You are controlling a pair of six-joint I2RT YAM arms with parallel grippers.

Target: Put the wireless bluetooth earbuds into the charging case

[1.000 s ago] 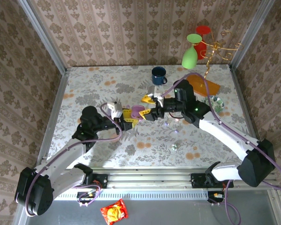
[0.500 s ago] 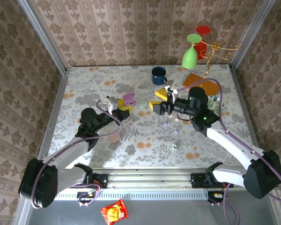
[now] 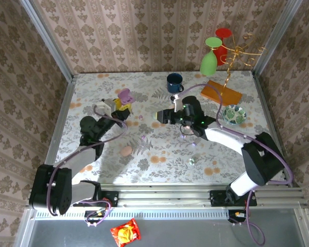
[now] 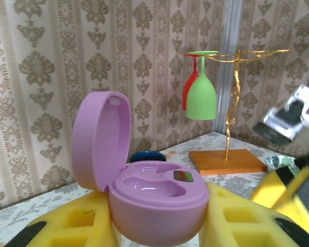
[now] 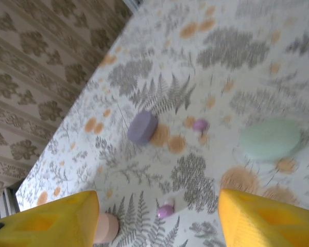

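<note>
Left fingers [image 4: 67,226] clench the open purple case [image 4: 154,195]. Right fingers [image 5: 56,216] hang released over the desk [image 5: 257,62], with 2 purple earbuds [image 5: 200,124] lying on it.

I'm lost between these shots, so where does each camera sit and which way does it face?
Top external: above and behind the arms, looking down on the floral table; both arms show, bases at the bottom.
Left wrist: low, facing the far wall; its yellow left fingers clamp the open purple charging case.
Right wrist: angled down at the table and a tiny purple earbud; its yellow right fingers stand apart.
Shared: top external and left wrist both show the charging case and the green glass.
</note>
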